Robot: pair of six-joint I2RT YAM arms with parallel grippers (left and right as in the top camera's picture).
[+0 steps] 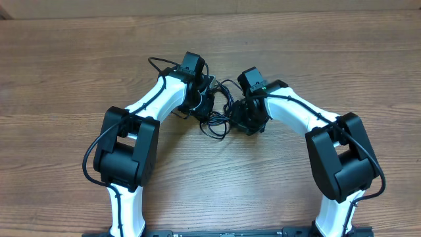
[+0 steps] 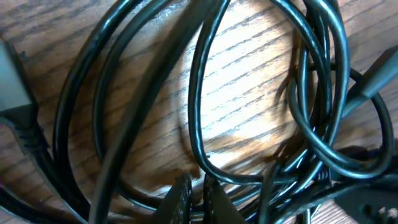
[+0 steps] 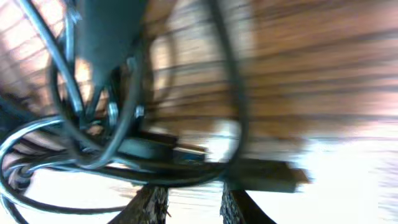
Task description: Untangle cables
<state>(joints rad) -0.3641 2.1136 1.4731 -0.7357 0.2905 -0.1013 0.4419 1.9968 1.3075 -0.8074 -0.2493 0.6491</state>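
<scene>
Black cords (image 1: 217, 112) sit in one tangled clump in the middle of the overhead view. They lie on the wood table (image 1: 66, 66), packed between your two arm tips. One small loop sticks out just below the clump.

Your left gripper (image 2: 198, 202) is right down on the clump. In the left wrist view its fingers (image 2: 179, 200) show at the bottom edge, nearly together with only a thin gap. One strand drops straight toward that gap, but you can't tell whether it's pinched or just in front. Shiny loops fill the rest of that frame, overlapping each other, with bare wood showing through the big loop in the middle. A grey plug (image 2: 372, 76) shows at the upper right, and another grey plug end (image 2: 11, 74) sits at the left edge.

Your right gripper (image 3: 193, 206) is apart. Its two fingers (image 3: 149, 205) stand at the bottom edge of the right wrist view with bright table between them and nothing in the gap. Cords cross just above the tips, bunched on the left side of the frame. A dark block connector (image 3: 261, 177) lies flat right of centre. That view is blurry, so you can't sort out which strand goes over which.
</scene>
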